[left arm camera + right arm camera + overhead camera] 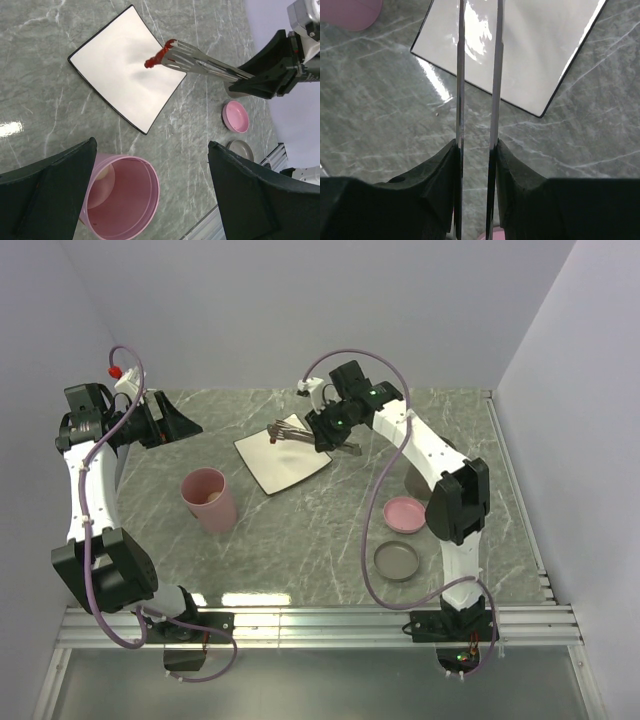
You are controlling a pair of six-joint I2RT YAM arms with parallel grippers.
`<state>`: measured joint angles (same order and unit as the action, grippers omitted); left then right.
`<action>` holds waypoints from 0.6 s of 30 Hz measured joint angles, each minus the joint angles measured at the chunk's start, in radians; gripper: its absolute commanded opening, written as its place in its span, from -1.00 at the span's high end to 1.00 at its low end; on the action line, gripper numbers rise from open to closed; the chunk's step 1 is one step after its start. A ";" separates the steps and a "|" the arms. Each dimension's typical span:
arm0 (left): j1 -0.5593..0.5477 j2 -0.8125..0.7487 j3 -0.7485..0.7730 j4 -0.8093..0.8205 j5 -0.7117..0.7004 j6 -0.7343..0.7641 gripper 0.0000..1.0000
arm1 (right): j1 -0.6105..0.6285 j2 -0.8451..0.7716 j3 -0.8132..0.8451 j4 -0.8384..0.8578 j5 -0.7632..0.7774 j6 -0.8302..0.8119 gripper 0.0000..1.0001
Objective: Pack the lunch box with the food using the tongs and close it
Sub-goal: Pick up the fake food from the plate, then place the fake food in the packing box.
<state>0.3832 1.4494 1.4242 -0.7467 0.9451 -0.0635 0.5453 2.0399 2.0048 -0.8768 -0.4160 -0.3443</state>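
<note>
Four containers on the worktop. By the far left edge, left gripper spread wide, empty. Pink cup, pale ball inside. Mid-worktop, white plate; above it, red-orange piece pinched in tongs, clamped by right gripper. Toward the right edge, pink dish, grey dish.

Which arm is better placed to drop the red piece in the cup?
Right: the right gripper holds the tongs pinching the red piece over the plate; the left gripper is open, empty.
</note>
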 measured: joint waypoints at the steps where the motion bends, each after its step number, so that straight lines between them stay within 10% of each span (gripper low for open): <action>1: 0.000 0.000 0.000 0.000 0.000 0.000 -0.99 | 0.000 -0.008 -0.003 -0.008 -0.002 0.004 0.43; 18: 0.000 -0.001 -0.018 0.001 -0.015 0.000 -0.99 | -0.225 -0.628 -0.346 -0.074 -0.071 0.041 0.43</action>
<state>0.3828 1.4483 1.4067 -0.7456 0.9302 -0.0631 0.3199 1.4117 1.6585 -0.9508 -0.4870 -0.3031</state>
